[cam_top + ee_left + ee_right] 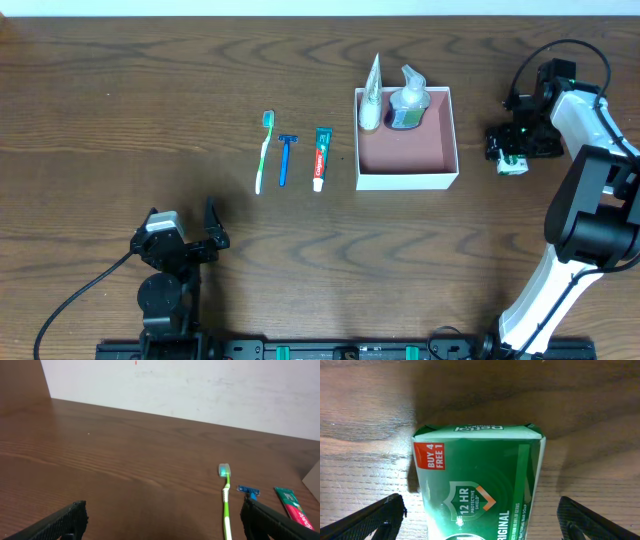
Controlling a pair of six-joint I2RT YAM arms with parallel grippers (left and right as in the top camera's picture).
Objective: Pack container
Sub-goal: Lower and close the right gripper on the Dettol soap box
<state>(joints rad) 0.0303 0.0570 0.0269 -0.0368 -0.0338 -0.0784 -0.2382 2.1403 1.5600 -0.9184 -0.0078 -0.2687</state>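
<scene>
The container (400, 152), a white box with a pink inside, sits right of centre. A white tube (371, 95) and a clear bottle (407, 106) stand in its far side. A green toothbrush (264, 150), a blue razor (286, 158) and a toothpaste tube (321, 158) lie in a row to its left. My right gripper (512, 155) is open right of the container, its fingers (480, 515) on either side of a green soap box (480, 470) without touching it. My left gripper (212, 232) is open and empty at the near left.
In the left wrist view the left gripper's fingers (162, 515) frame bare wood, with the toothbrush (226, 500), razor (248, 491) and toothpaste (292, 507) ahead to the right. A white wall (200, 385) runs behind the table's far edge.
</scene>
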